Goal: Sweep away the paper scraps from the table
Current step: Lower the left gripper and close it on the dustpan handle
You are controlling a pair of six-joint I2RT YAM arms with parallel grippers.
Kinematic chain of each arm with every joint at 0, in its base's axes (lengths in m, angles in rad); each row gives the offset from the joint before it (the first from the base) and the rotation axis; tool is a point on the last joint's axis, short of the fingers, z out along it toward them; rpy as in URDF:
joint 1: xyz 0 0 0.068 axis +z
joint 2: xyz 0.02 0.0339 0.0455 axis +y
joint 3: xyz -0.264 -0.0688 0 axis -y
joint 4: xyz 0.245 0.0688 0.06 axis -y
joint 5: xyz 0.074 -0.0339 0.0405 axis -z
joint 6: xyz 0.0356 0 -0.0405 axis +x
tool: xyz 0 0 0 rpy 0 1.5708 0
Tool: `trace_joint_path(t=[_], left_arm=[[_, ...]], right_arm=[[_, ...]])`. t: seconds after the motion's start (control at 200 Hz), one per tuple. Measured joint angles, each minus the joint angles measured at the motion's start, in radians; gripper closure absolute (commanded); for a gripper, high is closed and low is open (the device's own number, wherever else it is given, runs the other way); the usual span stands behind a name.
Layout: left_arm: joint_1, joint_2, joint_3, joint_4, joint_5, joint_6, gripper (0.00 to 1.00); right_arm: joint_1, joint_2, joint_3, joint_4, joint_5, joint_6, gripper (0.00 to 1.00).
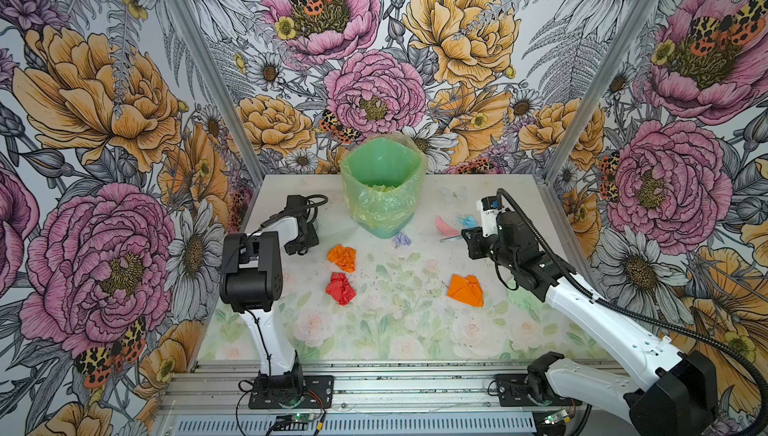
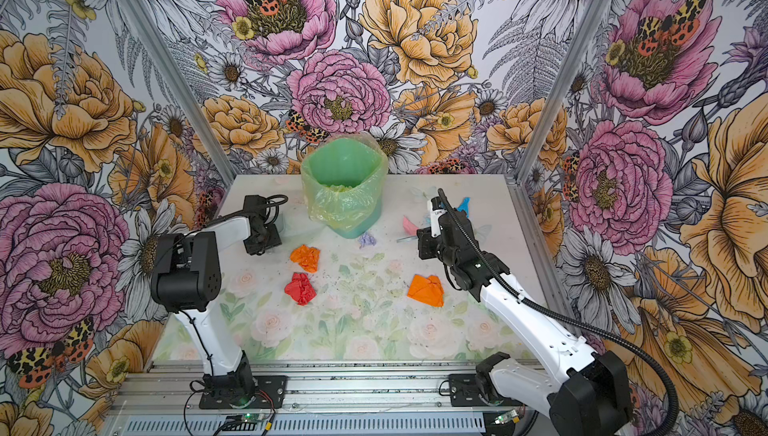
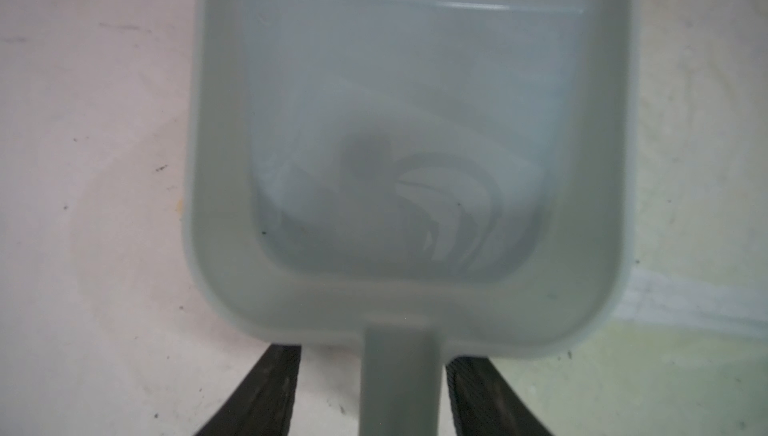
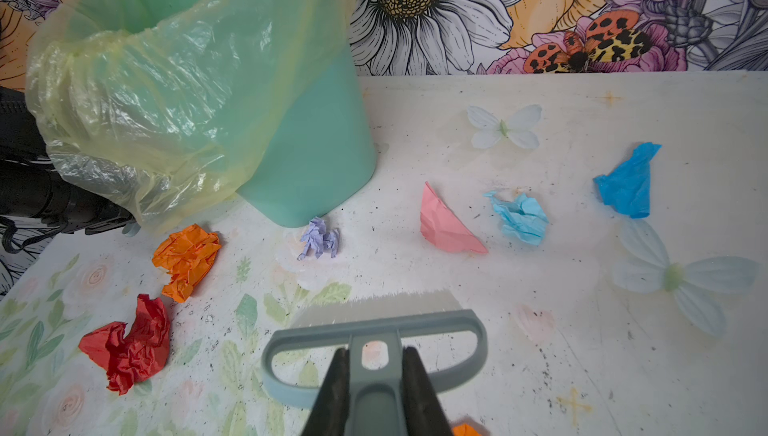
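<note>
Scraps [image 1: 343, 257] strewn, pink wedge [image 4: 440, 226] diagonal, right jaws clamping brush [image 4: 374, 325], left jaws apart

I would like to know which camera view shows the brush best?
The right wrist view: the brush fills the foreground, head and bristles clear, its handle clamped in the right pincer. Both top views show only a thin sliver past the pincer. The left wrist view shows none of it.

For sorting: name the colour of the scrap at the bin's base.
Lilac scrap; best in right wrist view.
</note>
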State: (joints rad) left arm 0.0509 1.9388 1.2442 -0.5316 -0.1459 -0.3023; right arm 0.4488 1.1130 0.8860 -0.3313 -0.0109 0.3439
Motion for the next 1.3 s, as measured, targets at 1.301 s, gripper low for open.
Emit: trace_joint_path(t=[1.301], left_arm=[[0.013, 0.027, 0.033, 0.012, 0.055, 0.068, 0.86]], right_arm=[[0.000, 0.000, 0.000, 0.000, 0.000, 0.000, 1.00]])
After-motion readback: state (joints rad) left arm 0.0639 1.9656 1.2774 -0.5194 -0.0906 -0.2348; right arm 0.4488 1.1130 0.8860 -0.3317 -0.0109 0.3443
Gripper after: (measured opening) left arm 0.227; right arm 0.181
